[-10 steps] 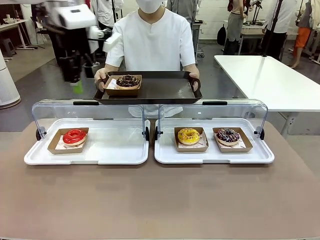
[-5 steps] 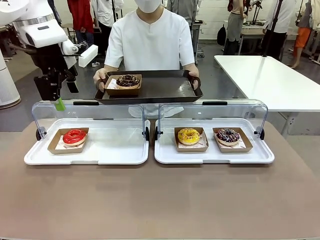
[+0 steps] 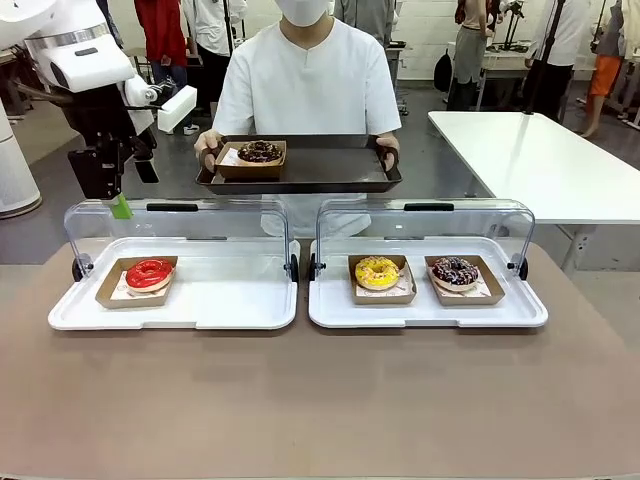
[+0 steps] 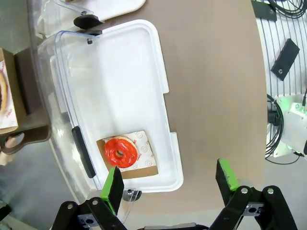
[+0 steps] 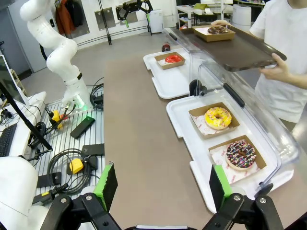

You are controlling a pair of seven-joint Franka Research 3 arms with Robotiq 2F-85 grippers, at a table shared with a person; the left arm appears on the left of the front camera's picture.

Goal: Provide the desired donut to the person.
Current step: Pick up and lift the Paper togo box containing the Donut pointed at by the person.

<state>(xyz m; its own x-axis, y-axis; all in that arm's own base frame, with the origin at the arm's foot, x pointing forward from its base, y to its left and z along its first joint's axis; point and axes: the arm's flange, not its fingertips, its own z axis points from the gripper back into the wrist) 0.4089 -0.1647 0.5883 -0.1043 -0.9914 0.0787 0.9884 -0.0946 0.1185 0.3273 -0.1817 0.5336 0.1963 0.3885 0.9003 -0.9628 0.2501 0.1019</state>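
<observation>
The person [image 3: 308, 85] in a white shirt stands across the table and holds a dark tray [image 3: 330, 172] with both hands. On its left end sits a chocolate donut [image 3: 260, 152] in a brown box. A red donut [image 3: 149, 272] [image 4: 121, 153] lies in the left white tray [image 3: 220, 300]. A yellow donut [image 3: 377, 271] [image 5: 218, 118] and a sprinkled chocolate donut [image 3: 456, 270] [image 5: 241, 154] lie in the right white tray [image 3: 520, 310]. My left gripper [image 3: 125, 190] [image 4: 170, 179] hangs open and empty above the left tray's back corner. My right gripper [image 5: 163, 179] is open and empty, well above the table.
Both white trays have clear lids [image 3: 180, 225] standing open at the back. The brown tabletop [image 3: 320, 400] in front of the trays is bare. A white table [image 3: 540, 150] stands at the back right. Bystanders stand behind the person.
My left arm swung left and down away from the person's tray, then came to rest. The person raised the dark tray slightly and drew it back.
</observation>
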